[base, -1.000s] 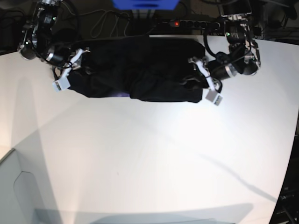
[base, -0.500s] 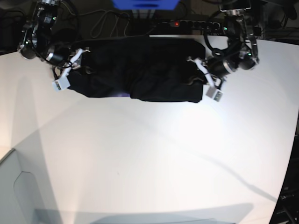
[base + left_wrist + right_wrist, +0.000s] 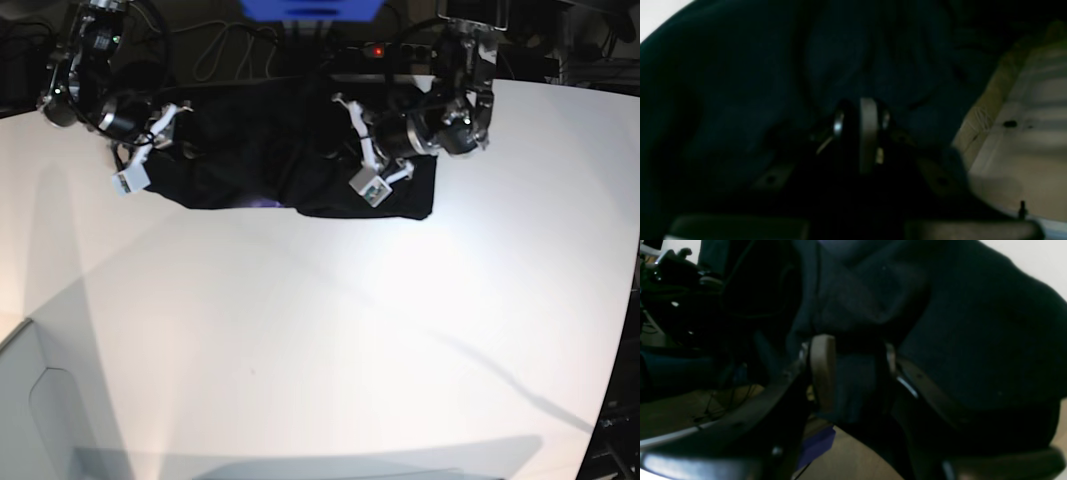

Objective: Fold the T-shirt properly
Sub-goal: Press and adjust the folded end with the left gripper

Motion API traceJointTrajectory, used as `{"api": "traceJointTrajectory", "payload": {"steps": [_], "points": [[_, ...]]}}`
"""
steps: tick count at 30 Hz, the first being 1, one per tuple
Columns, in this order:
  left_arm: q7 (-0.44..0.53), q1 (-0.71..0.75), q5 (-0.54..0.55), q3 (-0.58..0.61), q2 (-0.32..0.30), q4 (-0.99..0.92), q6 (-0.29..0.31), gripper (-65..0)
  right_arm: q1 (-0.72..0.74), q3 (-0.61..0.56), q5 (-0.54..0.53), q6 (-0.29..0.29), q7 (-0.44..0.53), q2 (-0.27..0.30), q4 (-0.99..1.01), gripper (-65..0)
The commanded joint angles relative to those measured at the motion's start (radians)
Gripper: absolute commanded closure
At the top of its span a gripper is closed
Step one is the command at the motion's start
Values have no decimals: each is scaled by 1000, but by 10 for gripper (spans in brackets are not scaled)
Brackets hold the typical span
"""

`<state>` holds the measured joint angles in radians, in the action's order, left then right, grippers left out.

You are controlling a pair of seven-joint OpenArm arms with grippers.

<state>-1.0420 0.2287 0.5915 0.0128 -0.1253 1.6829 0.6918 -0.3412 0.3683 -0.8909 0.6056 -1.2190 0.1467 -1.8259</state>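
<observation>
T-shirt: the black T-shirt (image 3: 290, 160) is bunched in a wide dark heap at the far edge of the white table (image 3: 330, 340), up around 12 o'clock in the base view; its near hem runs roughly straight from about 10 o'clock to 1 o'clock of the frame
T-shirt folds: lots of creases and overlapping layers in both wrist views, too dark to tell sleeve from body; can't make out any neck mark
Left gripper: left gripper (image 3: 368, 150) sits over the right-hand part of the cloth in the base view, at about 1 o'clock, with its fingertips (image 3: 371, 186) up above the table
Left gripper state: in the left wrist view the left gripper (image 3: 862, 133) has its jaws nearly together and dark cloth is packed round them, so it looks clamped on a pinch of the T-shirt (image 3: 773, 83)
Right gripper: right gripper (image 3: 150, 150) is at the opposite end of the shirt, about 10 o'clock in the base view, right at the cloth's end
Right gripper state: the right wrist view shows the right gripper (image 3: 853, 373) with the T-shirt (image 3: 957, 340) beyond its pale fingers (image 3: 821, 373), jaws part way apart and holding nothing
Table: plain white, bare surface from the hem down to 6 o'clock, with soft shadows across it
Behind the table: a power strip (image 3: 395, 48) with a red light at 12 o'clock, cables, and a blue object (image 3: 310, 8) at the top edge
</observation>
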Motion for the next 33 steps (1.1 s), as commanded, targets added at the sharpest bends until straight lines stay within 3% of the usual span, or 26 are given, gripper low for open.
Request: {"api": "traceJointTrajectory", "payload": {"steps": [1,9,12,16,19,23,28,33], "points": [[10,-7,20,14,-17,19,6,-63,4,4,-20,-9,14,8,-15,-206],[19,-33,29,85,-58,59,6,-63,4,4,-20,-9,14,8,-15,-206],[19,-25,54,9,-49,144,6,-63,4,4,-20,-9,14,8,-15,-206],[10,-18,199,-118,-52,179,6,-63,4,4,-20,-9,14,8,-15,-206],[4,-15,242,-165,-67,159,6,-63,4,4,-20,-9,14,8,-15,-206],[-39,-4,206,-167,-89,76,6,-63,4,4,-20,-9,14,8,-15,-206],[-34,36,60,-167,-81,29,6,-63,4,4,-20,-9,14,8,-15,-206],[-34,64,-11,-165,-33,36,6,-63,6,4,-20,-9,15,8,-15,-206]]}}
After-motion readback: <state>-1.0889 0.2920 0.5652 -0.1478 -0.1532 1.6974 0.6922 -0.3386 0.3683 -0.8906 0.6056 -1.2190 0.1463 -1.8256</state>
